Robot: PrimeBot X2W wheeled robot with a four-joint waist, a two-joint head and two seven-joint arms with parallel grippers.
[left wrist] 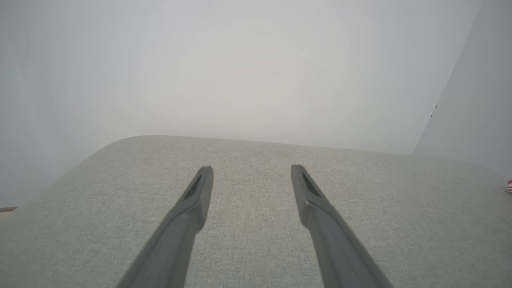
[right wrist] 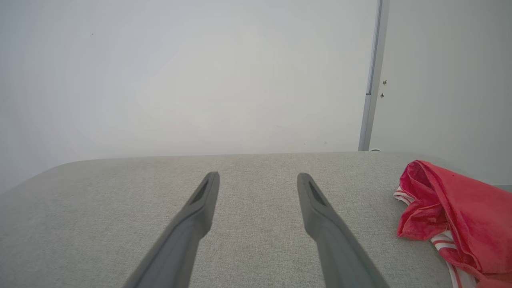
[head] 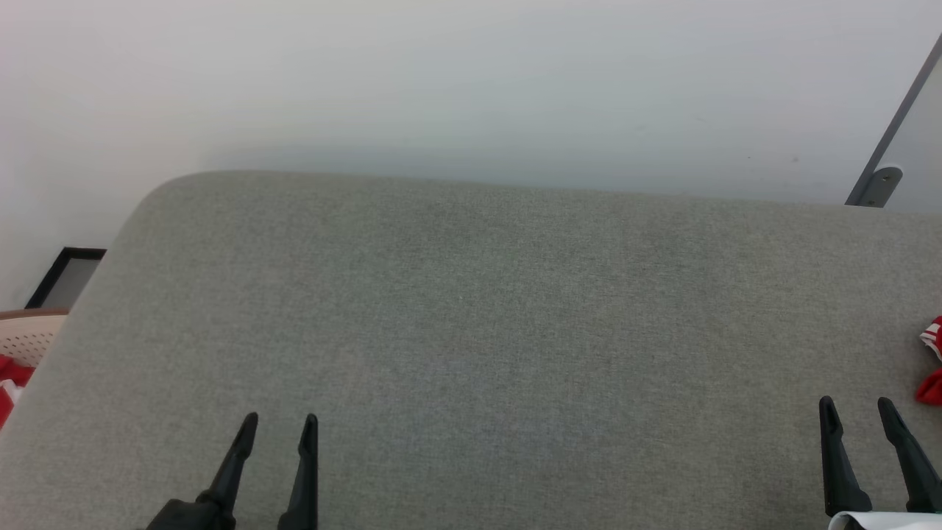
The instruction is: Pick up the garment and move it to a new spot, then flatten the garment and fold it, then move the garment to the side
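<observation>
Pale wall takes the top of the head view, plain off-white. Below it a big grey fabric pad w/ a rounded far-left corner spreads across the rest: woven texture, flat, far edge against the wall.

The garment: red, crumpled in a heap on the pad's right end, w/ a white panel and red-and-white striped trim poking out at its near side. In the right wrist view it lies to the right of the R gripper, near but clear of the fingers, untouched. In the head view a red and striped bit of it sits at the right edge, up and right of the R gripper's tips. It's cut off by the frame, so full shape can't be told.

Left of the pad and lower down: a beige perforated basket w/ some red-and-white cloth in it, both cut by the frame edge. Behind that, a black-framed panel low by the wall. A grey metal rail runs up the wall at far right.

L gripper: bottom left, over the pad's near-left part, jaws wide apart, nothing btw them. R gripper, bottom right in the head view: jaws spread just as wide, empty. Both sets of fingers point toward the wall.
</observation>
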